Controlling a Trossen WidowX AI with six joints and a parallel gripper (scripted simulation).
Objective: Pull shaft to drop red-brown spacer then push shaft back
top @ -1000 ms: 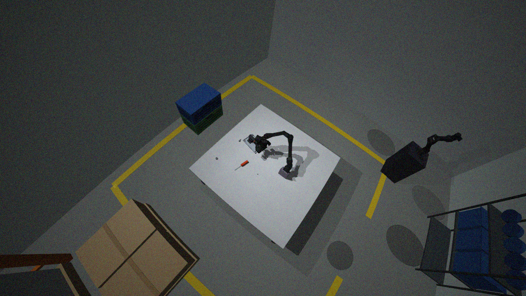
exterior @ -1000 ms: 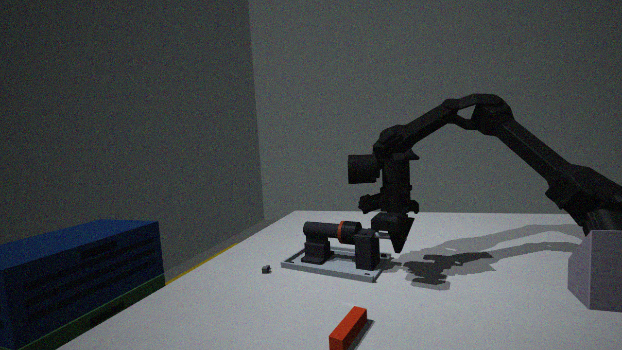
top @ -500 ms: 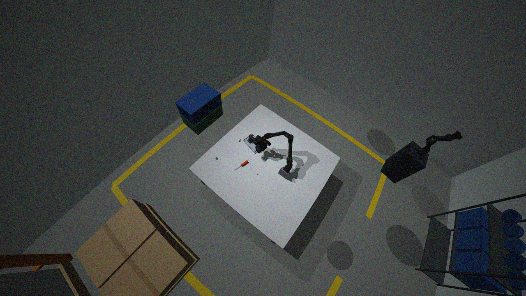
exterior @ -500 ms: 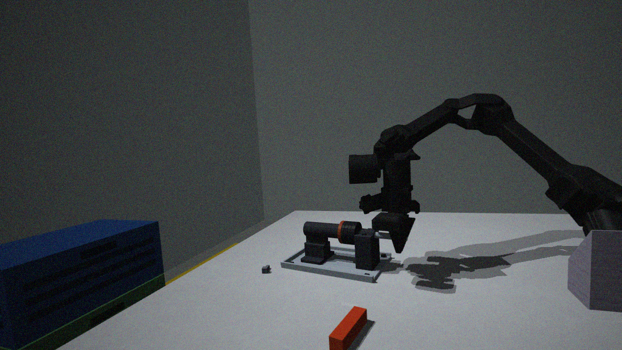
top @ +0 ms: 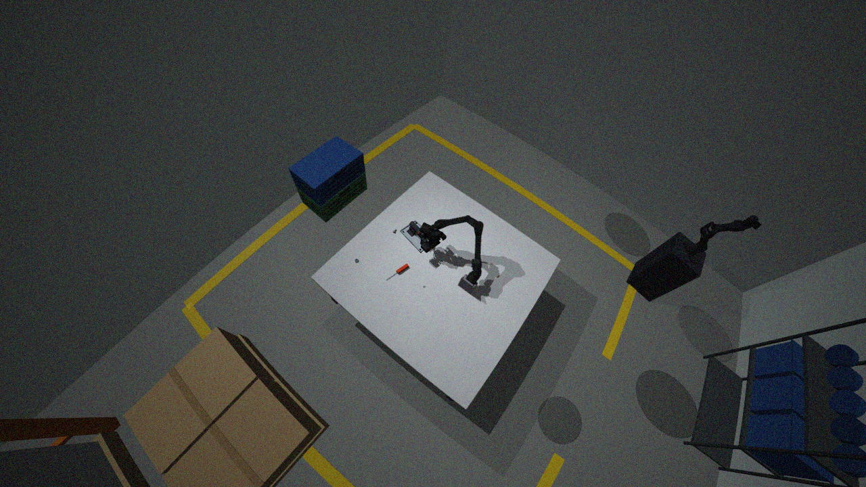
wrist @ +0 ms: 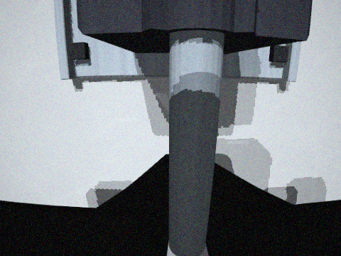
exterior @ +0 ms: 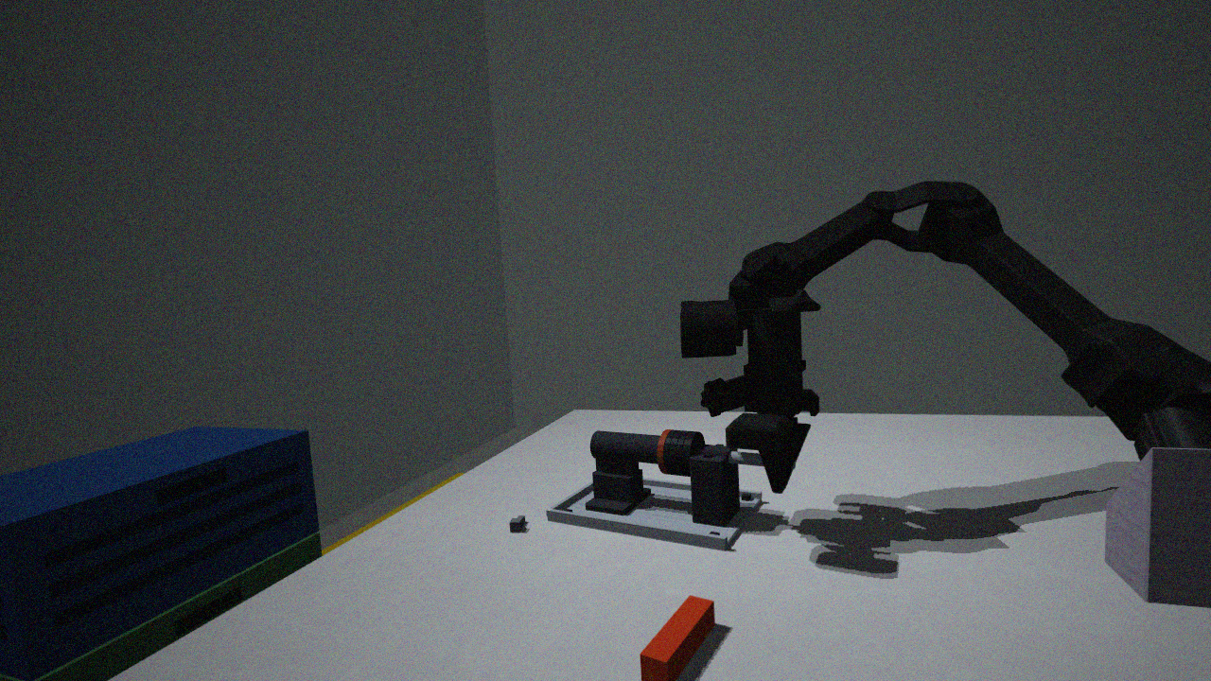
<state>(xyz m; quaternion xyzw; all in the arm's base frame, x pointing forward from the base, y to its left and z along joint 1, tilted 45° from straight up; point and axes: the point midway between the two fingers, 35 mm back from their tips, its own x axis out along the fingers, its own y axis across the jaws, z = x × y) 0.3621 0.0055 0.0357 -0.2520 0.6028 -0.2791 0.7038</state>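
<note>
A dark cylindrical housing [exterior: 624,446] stands on a pedestal at the left of the grey base tray [exterior: 639,527]. The red-brown spacer [exterior: 662,450] is upright against its right end, with several dark spacers [exterior: 684,452] stacked beside it. A dark support block [exterior: 715,489] [wrist: 195,16] stands to their right. The shaft [exterior: 748,458] [wrist: 193,142] sticks out of that block, pale near it and dark grey farther out. My gripper [exterior: 782,476] [wrist: 182,162] is shut on the shaft's outer end, a short way off the block. The spacers are out of sight in the wrist view.
A screwdriver with a red handle [top: 402,268] [exterior: 677,637] lies on the white table [top: 436,339] in front of the tray. A small dark piece [top: 394,230] [exterior: 517,524] lies left of the tray, and another [top: 356,260] lies nearer the table's left edge. Blue crates [top: 327,163] [exterior: 152,516] stand beyond that edge.
</note>
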